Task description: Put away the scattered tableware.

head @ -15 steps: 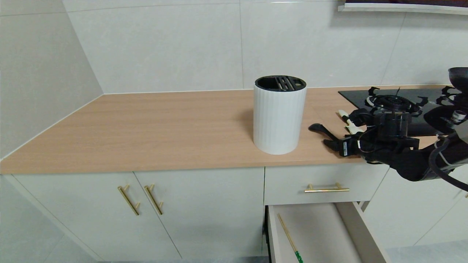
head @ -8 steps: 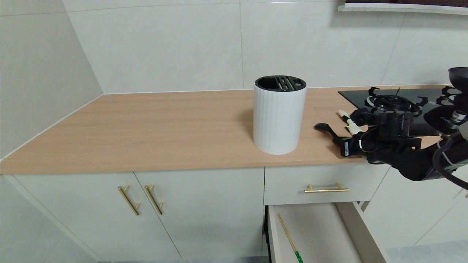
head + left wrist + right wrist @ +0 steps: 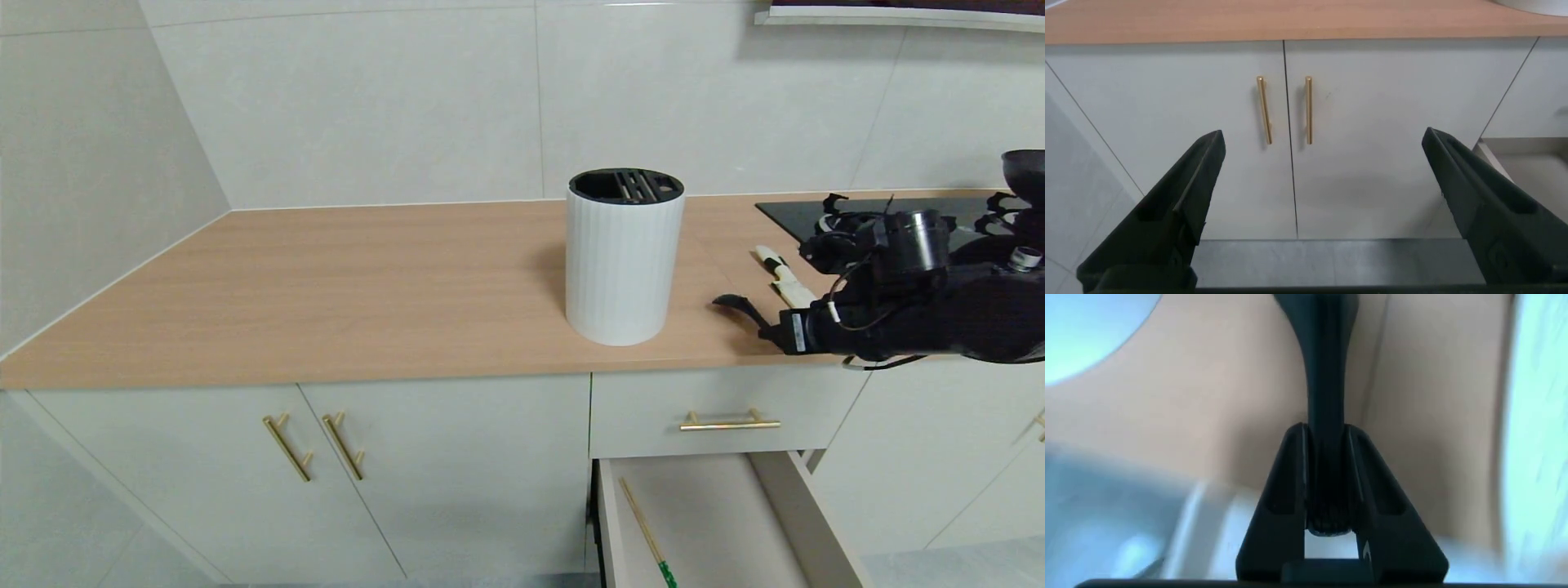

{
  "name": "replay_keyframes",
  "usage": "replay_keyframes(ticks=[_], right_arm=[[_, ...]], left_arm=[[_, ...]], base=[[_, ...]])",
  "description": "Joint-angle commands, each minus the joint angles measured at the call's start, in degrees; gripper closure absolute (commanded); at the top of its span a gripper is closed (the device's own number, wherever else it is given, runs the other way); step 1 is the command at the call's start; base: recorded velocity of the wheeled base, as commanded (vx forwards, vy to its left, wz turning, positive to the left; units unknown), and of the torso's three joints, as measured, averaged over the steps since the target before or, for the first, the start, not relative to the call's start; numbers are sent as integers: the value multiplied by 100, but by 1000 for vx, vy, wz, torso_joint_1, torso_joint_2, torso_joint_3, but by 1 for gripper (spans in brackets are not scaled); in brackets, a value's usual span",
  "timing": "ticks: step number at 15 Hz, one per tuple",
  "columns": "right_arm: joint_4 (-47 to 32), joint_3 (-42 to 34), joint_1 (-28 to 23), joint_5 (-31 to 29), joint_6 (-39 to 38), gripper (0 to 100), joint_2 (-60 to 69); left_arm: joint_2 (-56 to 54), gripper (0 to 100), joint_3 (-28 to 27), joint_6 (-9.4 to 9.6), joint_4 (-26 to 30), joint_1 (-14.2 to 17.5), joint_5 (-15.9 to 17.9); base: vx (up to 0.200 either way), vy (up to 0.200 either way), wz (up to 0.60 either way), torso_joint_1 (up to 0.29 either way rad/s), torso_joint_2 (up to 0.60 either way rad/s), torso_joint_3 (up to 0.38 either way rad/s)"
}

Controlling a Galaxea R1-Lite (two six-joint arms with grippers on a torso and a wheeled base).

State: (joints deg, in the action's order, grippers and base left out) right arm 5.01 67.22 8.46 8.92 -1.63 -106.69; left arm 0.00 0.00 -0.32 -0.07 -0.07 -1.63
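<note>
My right gripper [image 3: 775, 331] hangs over the counter's front edge, right of the white ribbed utensil holder [image 3: 624, 257]. It is shut on a black utensil [image 3: 732, 305] whose rounded end points left toward the holder. In the right wrist view the fingers [image 3: 1290, 469] clamp the black utensil's [image 3: 1323, 367] thin handle. A white-handled utensil [image 3: 780, 273] lies on the counter just behind the gripper. Chopsticks [image 3: 645, 531] with a green tip lie in the open drawer [image 3: 784, 506] below. My left gripper [image 3: 1323, 151] is open, low down, facing the cabinet doors [image 3: 1372, 139].
A gas hob [image 3: 882, 220] sits at the counter's right end, behind my right arm. The wooden counter [image 3: 367, 286] stretches bare to the left of the holder. A shut drawer with a gold handle [image 3: 729, 422] is above the open one.
My right wrist has turned and the arm has drawn a little right and forward, carrying the black utensil with it; the utensil's end is now lower and farther from the holder.
</note>
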Motion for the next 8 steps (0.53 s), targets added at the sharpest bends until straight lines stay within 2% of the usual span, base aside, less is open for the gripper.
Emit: replay_keyframes(ticks=[1,3,4,6,8], right_arm=[[-949,186,217,-13,-302,100,1221],[-1855,169,305,-5,-478,100,1915],[-1969,46,332,4,-522,100,2170],[-1907,-508,340,-5,-478,100,2636],[-1459,-1167,340,-22,-408,100,2882]], left_arm=[[9,0,0,-3,-1,-1,-4],[9,0,0,-3,-1,-1,-4],[9,0,0,-3,-1,-1,-4],[9,0,0,-3,-1,-1,-4],[9,0,0,-3,-1,-1,-4]], base=[[0,0,0,0,0,0],[0,0,0,0,0,0],[0,0,0,0,0,0],[0,0,0,0,0,0],[0,0,0,0,0,0]])
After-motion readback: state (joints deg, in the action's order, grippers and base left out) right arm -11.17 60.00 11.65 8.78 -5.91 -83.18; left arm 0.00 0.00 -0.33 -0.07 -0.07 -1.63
